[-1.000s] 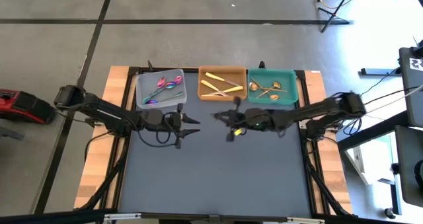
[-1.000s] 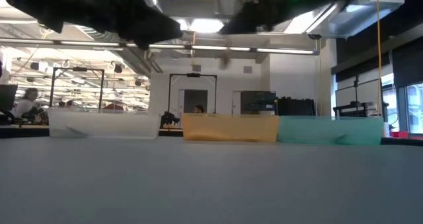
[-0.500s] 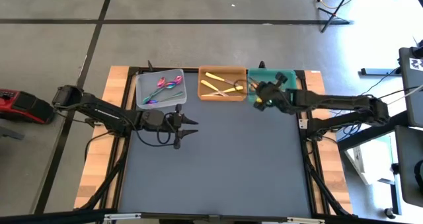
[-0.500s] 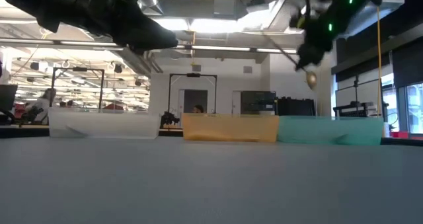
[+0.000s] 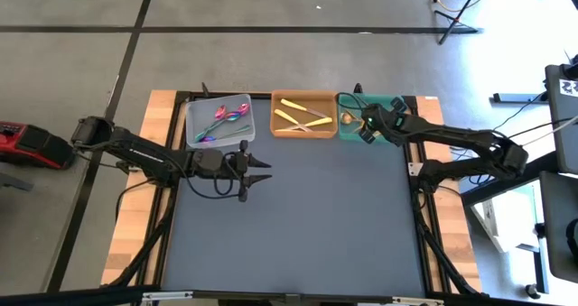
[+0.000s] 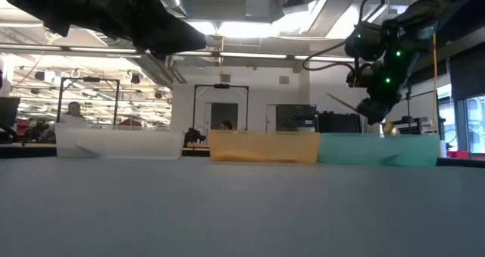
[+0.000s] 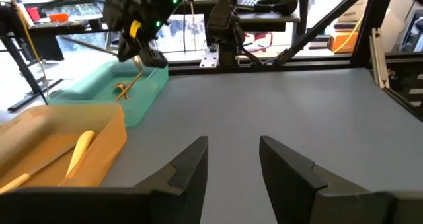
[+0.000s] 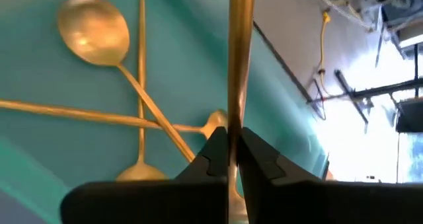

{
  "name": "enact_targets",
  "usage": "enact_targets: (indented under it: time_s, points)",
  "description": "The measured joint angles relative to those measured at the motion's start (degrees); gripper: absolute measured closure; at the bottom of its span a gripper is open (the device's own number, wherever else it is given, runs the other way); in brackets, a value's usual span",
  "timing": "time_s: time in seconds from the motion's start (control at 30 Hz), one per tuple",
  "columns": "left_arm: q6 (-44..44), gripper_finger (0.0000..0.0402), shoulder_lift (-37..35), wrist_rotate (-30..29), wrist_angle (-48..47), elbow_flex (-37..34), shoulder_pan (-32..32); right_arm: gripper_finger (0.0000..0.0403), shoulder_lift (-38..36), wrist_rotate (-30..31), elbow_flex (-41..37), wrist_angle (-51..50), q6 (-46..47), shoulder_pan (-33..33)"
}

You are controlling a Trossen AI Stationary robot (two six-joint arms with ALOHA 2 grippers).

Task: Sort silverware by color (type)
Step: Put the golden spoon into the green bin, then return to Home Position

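Over teal tray [image 5: 397,103]: R end effector [image 5: 363,127] w/ spoon [image 8: 240,26].

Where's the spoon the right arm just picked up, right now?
The copper-gold spoon is clamped in the right claw, held above the teal tray at the table's far right, over the spoons already lying there.

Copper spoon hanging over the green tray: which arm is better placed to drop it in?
The right arm. Its end effector is shut on the copper spoon directly above the green tray, where other spoons lie. The left end effector is open and empty, near the grey tray.
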Motion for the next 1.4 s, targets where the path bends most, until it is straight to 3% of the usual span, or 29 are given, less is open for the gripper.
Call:
enact_targets:
  time_s: [0.13, 0.3, 0.47, 0.57, 0.67, 0.83, 0.93, 1.17, 1.3, 1.4]
  points:
    - [-0.02, 0.0271, 0.0, 0.0, 0.31, 0.0, 0.0, 0.0379, 0.98, 0.12, -0.18, -0.38, 2.72, -1.82]
    - [0.0, 0.0271, 0.0, 0.0, 0.38, 0.0, 0.0, 0.0312, 1.01, -1.26, 0.37, -1.6, 4.01, -2.04]
    - [1.07, 0.0271, 0.0, 0.0, 0.6, 0.0, 0.0, 0.0256, 0.76, -4.13, 8.44, -12.1, 7.82, -1.11]
    - [1.53, 0.0271, -0.1, 0.0, 0.47, 0.0, 0.02, 0.0248, -1.4, -6.48, 11.19, -10.34, 9.69, 2.67]
    - [2.81, 0.0271, -0.26, 0.0, -0.93, 0.0, 0.02, 0.0251, -3.99, -13.63, 10.23, -1.02, 8.51, 7.76]
    - [2.97, 0.0283, -1.63, -2.22, -4.63, 0.0, 0.0, 0.0273, -6.54, -26.34, 2.07, 18.67, 3.81, 16.0]
    - [2.99, 0.0309, -4.26, -4.16, -5.5, -1.07, 0.04, 0.0306, -6.66, -27.19, -3.71, 28.11, 3.88, 18.6]
    - [1.87, 0.0391, -16.34, 2.49, -5.87, -10.1, 1.64, 0.0397, -7.94, -38.31, -13.68, 39.35, 3.74, 18.98]
    - [-0.55, 0.0393, -24.01, 10.02, -0.77, -17.92, 2.2, 0.0383, -11.55, -43.28, -18.51, 45.08, 3.8, 18.98]
    - [-4.14, 0.0391, -29.07, 8.42, 3.47, -23.61, 1.88, 0.0376, -15.5, -45.61, -22.41, 49.55, 4.25, 18.98]
